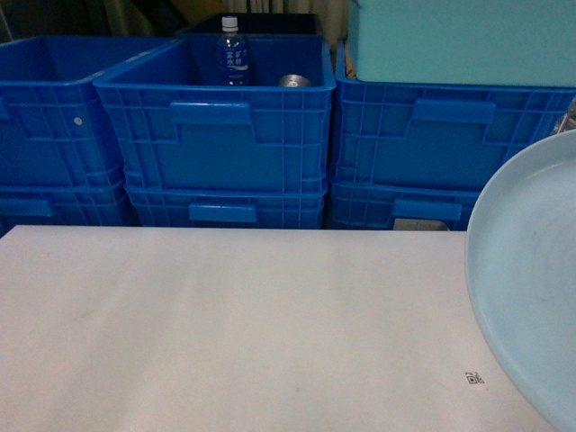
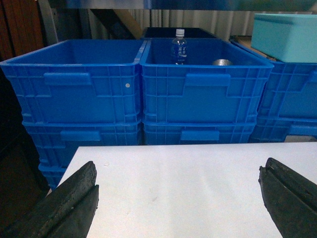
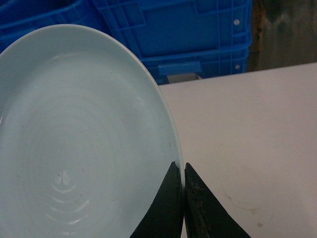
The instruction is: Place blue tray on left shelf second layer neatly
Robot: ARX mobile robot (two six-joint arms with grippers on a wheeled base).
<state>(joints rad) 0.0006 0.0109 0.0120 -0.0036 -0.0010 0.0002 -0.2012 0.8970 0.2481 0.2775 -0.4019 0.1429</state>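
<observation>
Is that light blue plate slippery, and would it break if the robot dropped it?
Probably slippery: the blue tray looks smooth and glossy, and the right gripper pinches only its thin rim. It seems stiff, keeping its round shape while held by one edge. It looks like glazed ceramic, so a fall onto the white table could likely chip or crack it.
</observation>
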